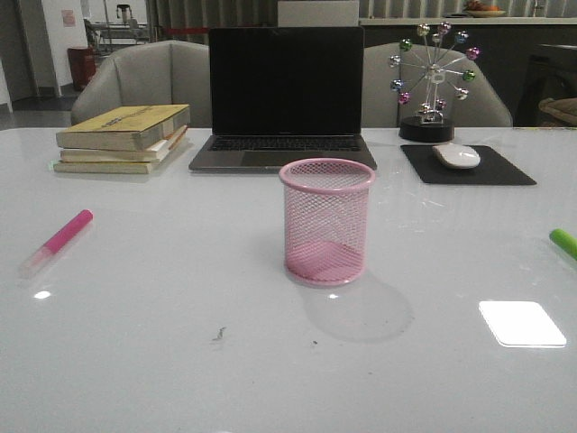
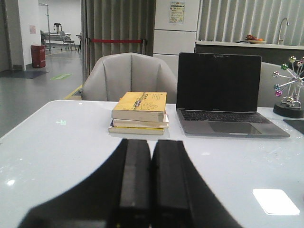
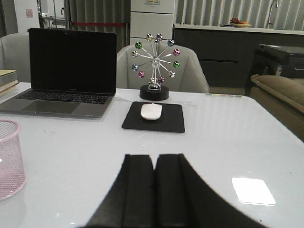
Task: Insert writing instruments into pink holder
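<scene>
The pink mesh holder (image 1: 326,221) stands upright and empty in the middle of the table; part of the holder (image 3: 9,159) shows in the right wrist view. A pink marker (image 1: 59,241) with a pale cap lies flat at the left. Only the end of the green marker (image 1: 564,243) shows at the right edge. Neither gripper appears in the front view. My left gripper (image 2: 152,145) is shut with nothing between its fingers, above the table short of the books. My right gripper (image 3: 155,159) is also shut and empty, over bare table, short of the mouse pad.
At the back stand a stack of yellow books (image 1: 124,137), an open laptop (image 1: 284,99), a black mouse pad (image 1: 467,165) with a white mouse (image 1: 457,155), and a ferris-wheel ornament (image 1: 431,81). Grey chairs sit behind the table.
</scene>
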